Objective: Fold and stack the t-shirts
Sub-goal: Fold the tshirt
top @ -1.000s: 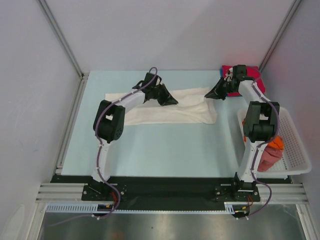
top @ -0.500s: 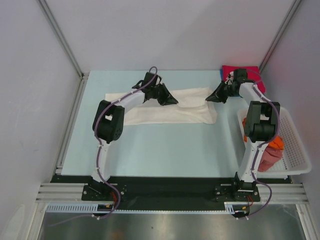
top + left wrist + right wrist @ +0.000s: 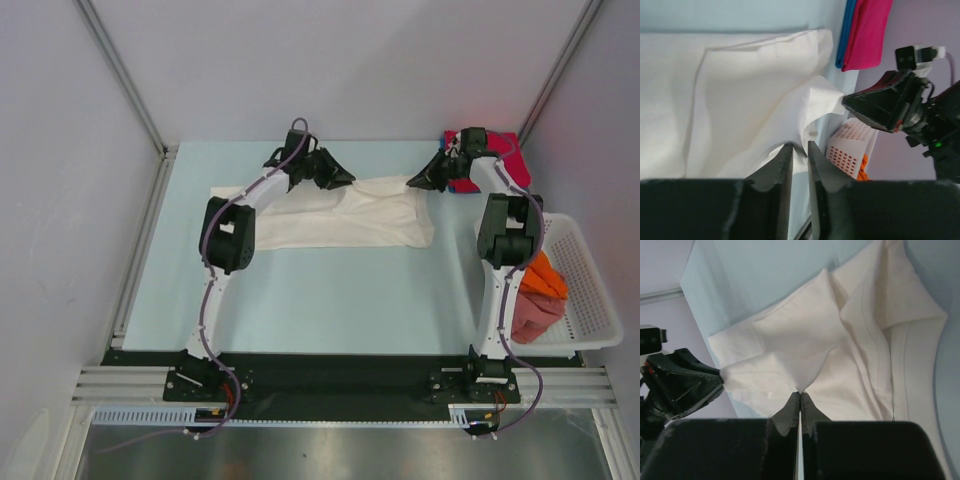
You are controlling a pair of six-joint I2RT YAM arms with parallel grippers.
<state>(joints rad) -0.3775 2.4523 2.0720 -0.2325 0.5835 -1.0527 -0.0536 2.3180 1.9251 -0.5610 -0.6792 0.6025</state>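
A white t-shirt [image 3: 330,222] lies spread across the far half of the table, and its right part is pulled up into a ridge between my two grippers. My right gripper [image 3: 413,183] [image 3: 800,394] is shut on a pinched peak of this white cloth [image 3: 865,340]. My left gripper [image 3: 347,181] [image 3: 800,148] has its jaws a narrow gap apart, with a fold of the white t-shirt [image 3: 740,100] resting at the tips. A pinkish-red t-shirt [image 3: 506,146] [image 3: 867,30] lies folded on a blue one [image 3: 847,30] at the far right corner.
A white lattice basket [image 3: 592,300] [image 3: 852,146] stands at the right table edge, holding an orange t-shirt [image 3: 545,276] and a pinkish-red one [image 3: 530,316]. Grey walls enclose the table on the left, back and right.
The left gripper's jaws have parted slightly and it has moved toward the far edge. The right gripper has moved lower and back, still pinching the white cloth.
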